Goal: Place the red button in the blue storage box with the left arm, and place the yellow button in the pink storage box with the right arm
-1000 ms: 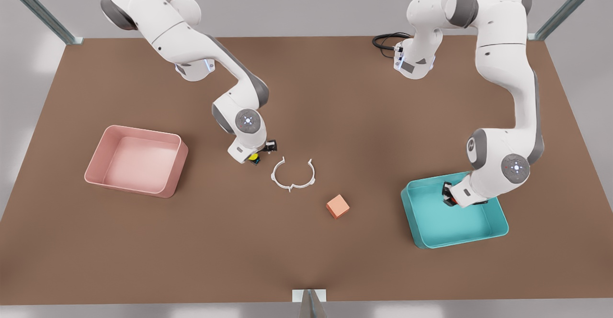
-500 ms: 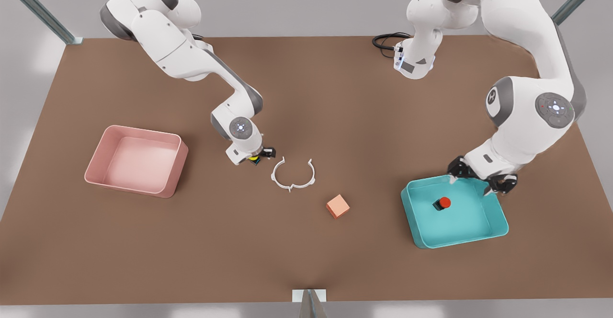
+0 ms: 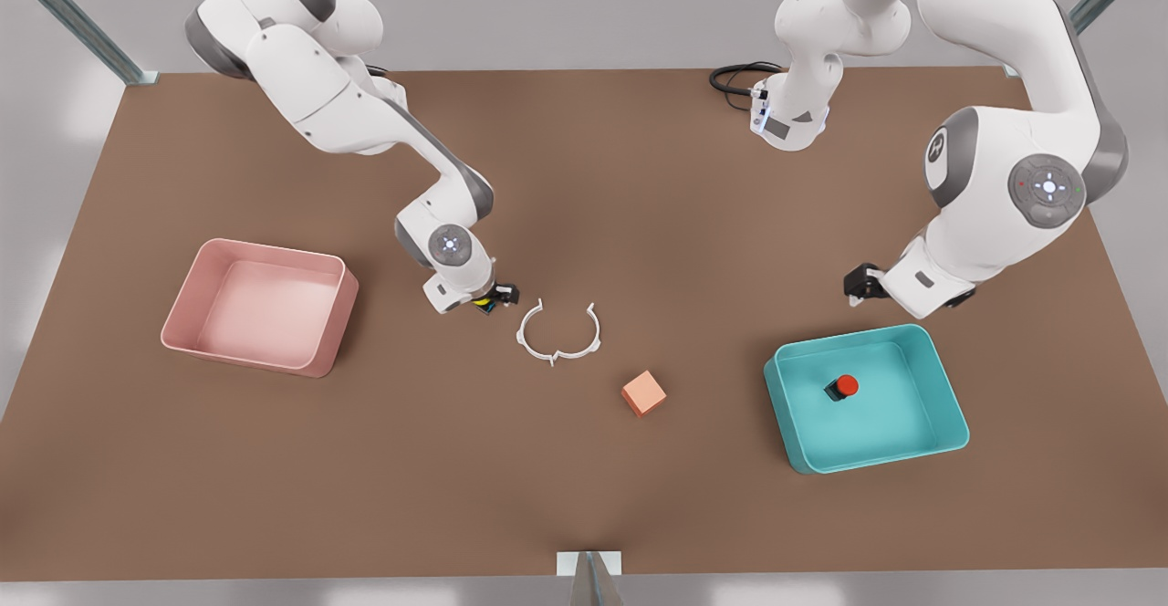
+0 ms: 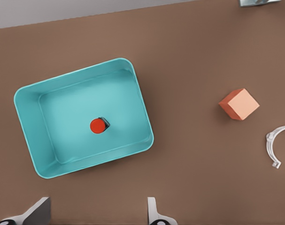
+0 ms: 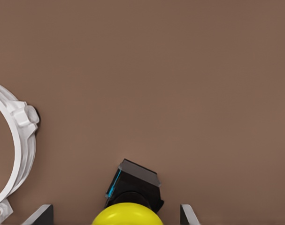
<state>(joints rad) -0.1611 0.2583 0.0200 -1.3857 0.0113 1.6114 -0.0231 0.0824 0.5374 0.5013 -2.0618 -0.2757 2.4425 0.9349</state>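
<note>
The red button (image 3: 846, 386) (image 4: 98, 125) rests upright on the floor of the blue storage box (image 3: 785, 423) (image 4: 32, 136) at the front view's right. My left gripper (image 3: 908, 298) (image 4: 96, 214) hovers open above the box's far edge, holding nothing. The yellow button (image 3: 481, 298) (image 5: 128, 214) stands on the table near the middle. My right gripper (image 3: 490, 299) (image 5: 114, 215) is low over it, open, with a finger on each side and a gap to the cap. The pink storage box (image 3: 265, 248) sits at the front view's left with nothing in it.
A white open ring (image 3: 522, 337) (image 5: 18, 126) (image 4: 273, 140) lies just beside the yellow button. A salmon-orange cube (image 3: 644, 392) (image 4: 239, 104) sits between the ring and the blue box. A black cable (image 3: 730, 77) coils at the table's far edge.
The left gripper let go of the red button in the blue box, then rose and drew back past its far edge. The right gripper sank lower around the yellow button.
</note>
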